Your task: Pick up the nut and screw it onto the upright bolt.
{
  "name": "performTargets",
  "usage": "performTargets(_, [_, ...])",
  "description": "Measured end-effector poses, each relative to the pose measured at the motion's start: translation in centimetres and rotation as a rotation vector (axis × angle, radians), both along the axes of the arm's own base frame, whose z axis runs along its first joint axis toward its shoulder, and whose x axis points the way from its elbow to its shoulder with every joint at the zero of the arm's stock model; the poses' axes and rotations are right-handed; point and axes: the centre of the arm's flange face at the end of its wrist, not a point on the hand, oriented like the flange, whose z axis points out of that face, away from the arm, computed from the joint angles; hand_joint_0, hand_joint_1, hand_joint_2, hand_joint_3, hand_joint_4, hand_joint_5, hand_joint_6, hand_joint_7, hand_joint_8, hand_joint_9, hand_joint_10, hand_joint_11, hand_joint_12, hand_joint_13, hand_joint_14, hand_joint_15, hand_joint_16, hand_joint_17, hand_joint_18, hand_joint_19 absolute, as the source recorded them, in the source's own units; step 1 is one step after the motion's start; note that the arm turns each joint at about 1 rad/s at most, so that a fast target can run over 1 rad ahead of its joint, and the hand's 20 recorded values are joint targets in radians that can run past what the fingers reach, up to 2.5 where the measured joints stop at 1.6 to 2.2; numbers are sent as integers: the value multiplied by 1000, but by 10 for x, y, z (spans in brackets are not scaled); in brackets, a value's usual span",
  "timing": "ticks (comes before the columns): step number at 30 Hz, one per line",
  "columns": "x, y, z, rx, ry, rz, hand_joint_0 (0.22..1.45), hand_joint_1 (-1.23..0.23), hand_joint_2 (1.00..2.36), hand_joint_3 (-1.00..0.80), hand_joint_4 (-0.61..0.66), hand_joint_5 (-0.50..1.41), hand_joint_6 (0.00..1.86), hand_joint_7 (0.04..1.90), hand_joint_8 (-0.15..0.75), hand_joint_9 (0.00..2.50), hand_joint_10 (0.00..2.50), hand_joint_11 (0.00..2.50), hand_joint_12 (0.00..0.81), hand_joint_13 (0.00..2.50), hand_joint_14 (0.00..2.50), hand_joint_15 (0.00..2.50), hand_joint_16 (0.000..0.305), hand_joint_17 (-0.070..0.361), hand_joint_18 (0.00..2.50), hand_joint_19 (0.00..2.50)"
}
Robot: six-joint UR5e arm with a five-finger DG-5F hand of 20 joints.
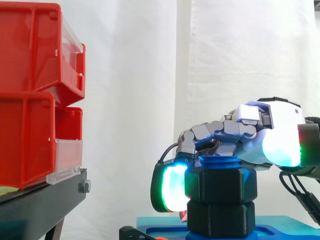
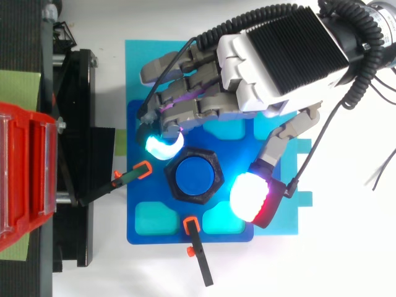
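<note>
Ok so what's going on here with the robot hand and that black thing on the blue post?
The robot's hand has one fingertip at the side of the black nut and its thumb clear of it. The nut already sits on the upright blue bolt, whose top shows just above it, with a second black hex piece below. The bolt stands on a blue base.

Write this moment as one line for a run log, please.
nut: on upright bolt, bolt top showing above it | hand: at nut, grip unclear | step: screwing on

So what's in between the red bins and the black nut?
In the top view, the black stand and a black orange-tipped clamp arm lie before the nut.
</note>
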Motion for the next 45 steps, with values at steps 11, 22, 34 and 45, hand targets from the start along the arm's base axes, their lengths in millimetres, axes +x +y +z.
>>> performTargets(11, [0,1,0,-1,2,0,441,-237,1000,-500,269,-6,504,1255,278,962,0,0,314,668,0,0,35,80,369,0])
performTargets(22, [1,1,0,-5,-6,-3,454,-296,1000,-500,274,-26,505,1209,267,940,0,0,309,627,0,0,35,78,277,0])
performTargets(34, [1,0,2,-5,-15,-4,464,-343,1000,-500,228,-100,504,1116,242,702,0,0,327,417,0,0,37,84,89,0])
performTargets(45, [1,0,2,-2,-11,-5,475,-364,1000,-500,149,-212,503,813,213,309,0,0,349,62,0,0,44,98,0,0])
